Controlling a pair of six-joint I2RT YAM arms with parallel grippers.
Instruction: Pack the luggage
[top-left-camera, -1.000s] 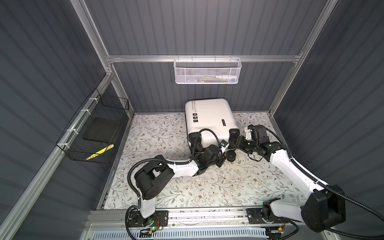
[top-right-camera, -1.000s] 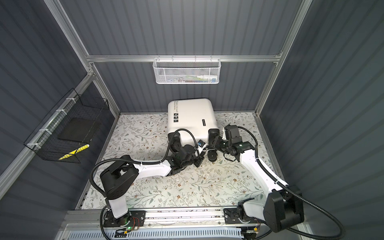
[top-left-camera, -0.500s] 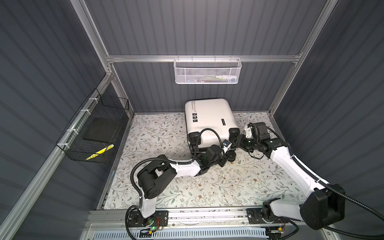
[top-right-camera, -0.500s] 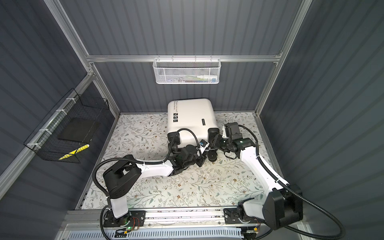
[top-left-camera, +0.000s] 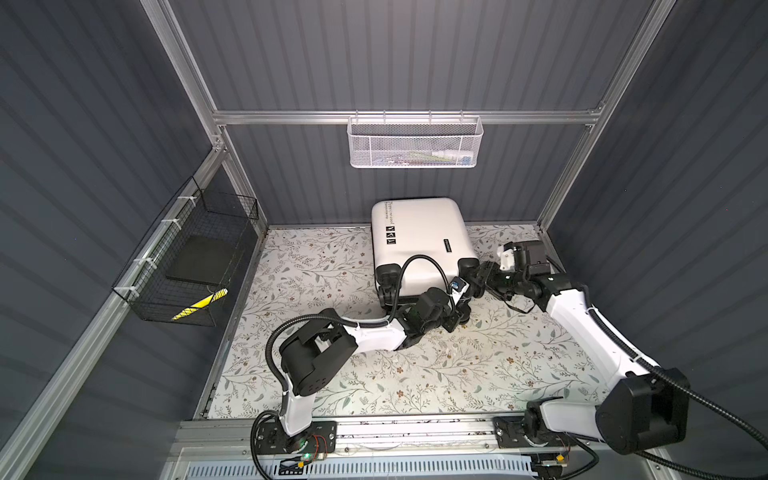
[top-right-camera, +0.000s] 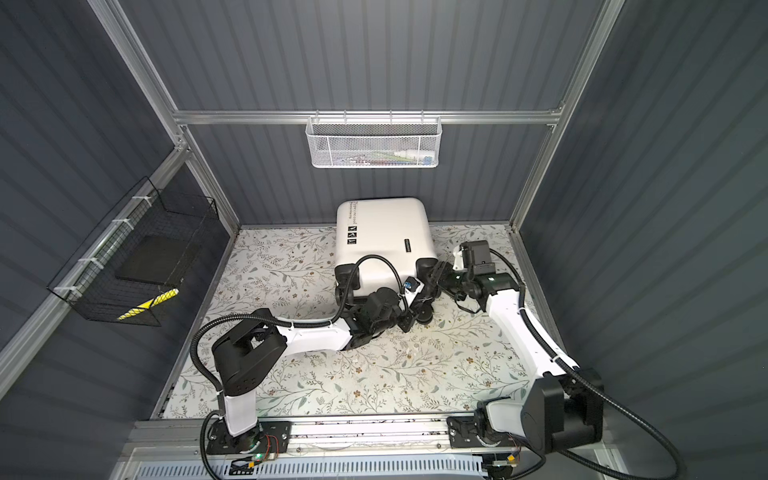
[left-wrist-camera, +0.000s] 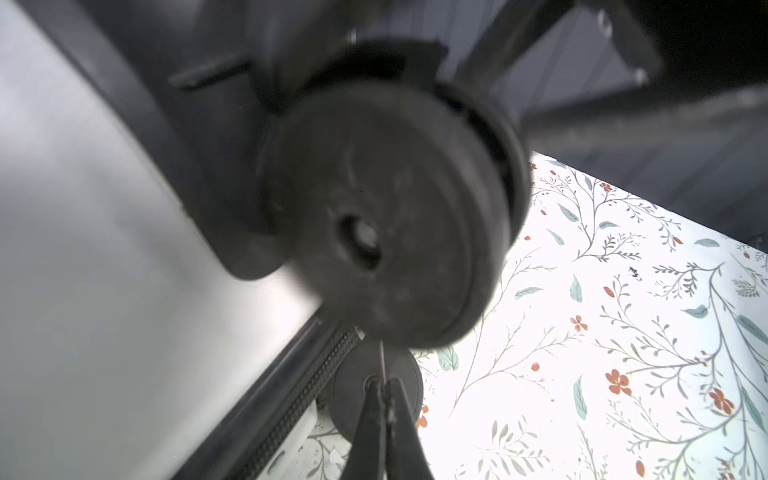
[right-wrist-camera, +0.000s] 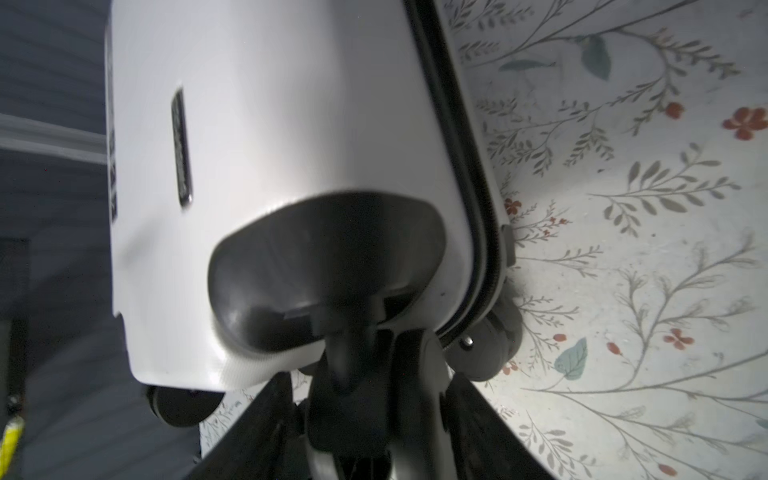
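We are finding the luggage (top-left-camera: 419, 237) lying closed at the back of the desk (top-left-camera: 332, 374), left gripper (left-wrist-camera: 384, 386) pressed together beside its lower wheel (left-wrist-camera: 347, 384), right gripper (right-wrist-camera: 361, 382) spread astride its upper wheel (left-wrist-camera: 386, 232); opening and filling are, we judge, remaining undone.

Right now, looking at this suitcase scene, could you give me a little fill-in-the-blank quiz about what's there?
1. The luggage has a hard ____ shell.
2. The white mesh basket hangs on the ____ wall.
3. In both top views, the black wire basket hangs on the ____ side.
4. The left gripper has its jaws ____.
Missing words: white; back; left; shut.
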